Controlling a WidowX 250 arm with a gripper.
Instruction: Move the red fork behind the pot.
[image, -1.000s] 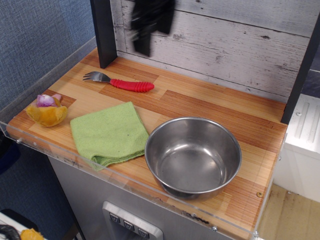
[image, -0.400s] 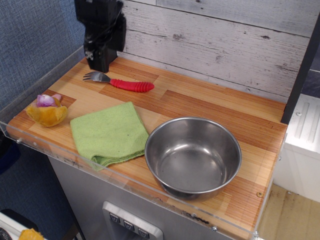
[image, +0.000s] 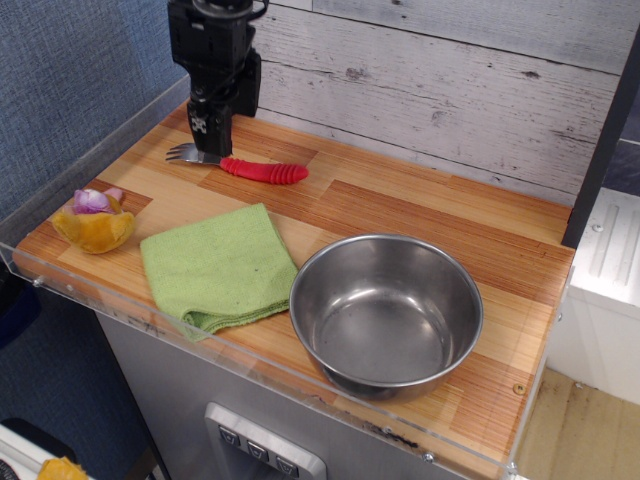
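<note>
The red fork (image: 262, 171) lies flat on the wooden counter at the back left, silver tines pointing left, ribbed red handle to the right. The pot (image: 386, 313), a shiny steel bowl, stands empty at the front right. My black gripper (image: 209, 140) hangs at the back left, right over the fork's neck where tines meet handle. Its tip hides part of the fork head. Its fingers are open, but I cannot tell whether they touch the fork.
A folded green cloth (image: 218, 266) lies left of the pot. A yellow and purple toy (image: 94, 219) sits at the front left. A whitewashed plank wall (image: 450, 90) backs the counter. A clear rim (image: 250, 362) edges the front.
The gripper has moved from the top middle to the left and down, and now sits just over the fork's neck. The fork, pot and cloth have not moved.
</note>
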